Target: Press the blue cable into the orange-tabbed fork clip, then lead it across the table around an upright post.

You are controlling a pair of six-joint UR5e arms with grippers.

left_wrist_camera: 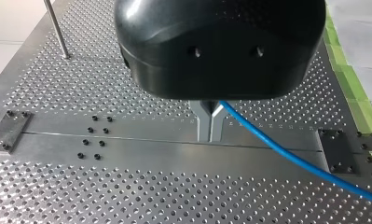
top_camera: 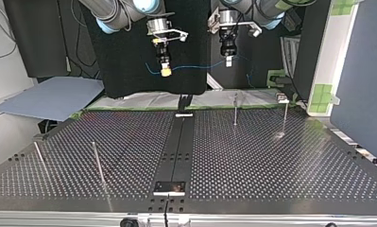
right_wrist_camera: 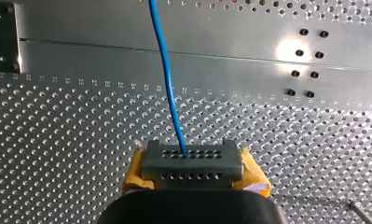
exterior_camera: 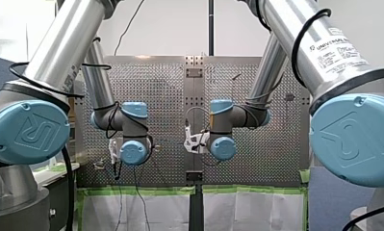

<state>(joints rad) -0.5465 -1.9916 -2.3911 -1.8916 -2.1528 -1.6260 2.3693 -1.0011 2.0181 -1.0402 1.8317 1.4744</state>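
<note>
A perforated metal table (top_camera: pixel 271 161) is shown from across in the top view. A smooth strip (top_camera: pixel 179 151) without holes is laid down its middle, from the near edge to the far edge, and a small dark plate (top_camera: pixel 169 187) is fixed at the near end. Four thin upright rods are set in the holes: a first post (top_camera: pixel 39 158) and a second post (top_camera: pixel 98 163) at the view's left, a third post (top_camera: pixel 235 109) and a fourth post (top_camera: pixel 285 118) at the right, nearer the far edge. In the left wrist view, black screw heads (left_wrist_camera: pixel 93 135) are seen in the strip, a dark plate (left_wrist_camera: pixel 337 149) at one end, and green tape (left_wrist_camera: pixel 356 88) along the table's edge
</note>
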